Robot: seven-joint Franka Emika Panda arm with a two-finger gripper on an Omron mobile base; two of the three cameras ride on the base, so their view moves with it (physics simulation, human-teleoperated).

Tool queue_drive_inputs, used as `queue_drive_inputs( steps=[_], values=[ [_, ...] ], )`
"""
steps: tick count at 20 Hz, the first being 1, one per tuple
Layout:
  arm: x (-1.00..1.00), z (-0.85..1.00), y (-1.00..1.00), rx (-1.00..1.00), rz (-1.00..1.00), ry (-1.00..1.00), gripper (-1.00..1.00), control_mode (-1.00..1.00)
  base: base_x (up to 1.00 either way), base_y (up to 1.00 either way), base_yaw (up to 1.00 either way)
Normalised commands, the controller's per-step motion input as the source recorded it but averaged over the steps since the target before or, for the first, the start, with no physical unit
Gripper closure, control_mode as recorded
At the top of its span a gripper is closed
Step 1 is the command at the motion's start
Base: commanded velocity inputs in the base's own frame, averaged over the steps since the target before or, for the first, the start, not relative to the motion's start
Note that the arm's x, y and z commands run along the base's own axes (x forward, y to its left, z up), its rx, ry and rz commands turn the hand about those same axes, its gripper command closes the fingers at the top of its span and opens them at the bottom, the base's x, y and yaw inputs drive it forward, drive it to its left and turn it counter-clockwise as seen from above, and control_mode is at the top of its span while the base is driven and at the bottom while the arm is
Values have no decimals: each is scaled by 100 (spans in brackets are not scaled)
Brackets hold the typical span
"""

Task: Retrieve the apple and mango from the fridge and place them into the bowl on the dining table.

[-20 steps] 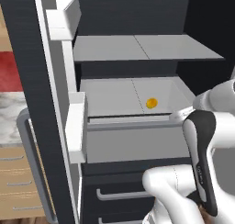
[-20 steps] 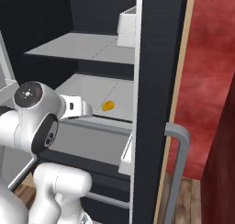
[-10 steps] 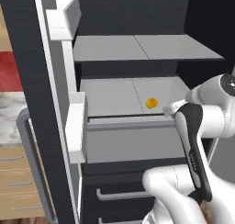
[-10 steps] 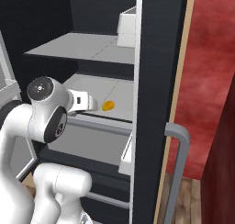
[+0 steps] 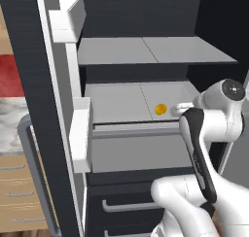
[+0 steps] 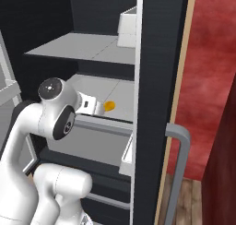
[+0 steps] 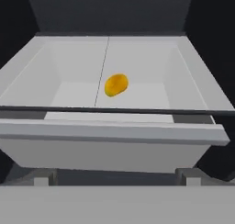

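Hand view: we have swung closer to the fridge (image 5: 146, 37), jaws spread wide and empty, now facing the mango (image 7: 115, 84) on its shelf, so the reach can begin.

The fridge (image 5: 29, 85) is seen standing open, with its black door at the left and a grey bar handle (image 5: 34, 177) on it. Grey shelves are seen inside. On the lower shelf (image 5: 121, 102) a small yellow-orange mango (image 5: 160, 109) is seen lying. The white arm is raised from the lower right, and its tool (image 5: 178, 109) is held just beside the mango, maybe not touching it. Two dark drawers are seen below.
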Motion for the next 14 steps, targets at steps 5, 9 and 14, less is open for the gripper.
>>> queue_drive_inputs(
  steps=[5, 9, 14],
  values=[
    [37, -28, 0, 12, -17, 1, -100, -100, 0, 0, 0],
    [47, -5, -2, 17, -2, 7, -100, -100, 0, 0, 0],
    [56, -4, 0, 5, 0, 9, -100, -100, 0, 0, 0]
  ],
)
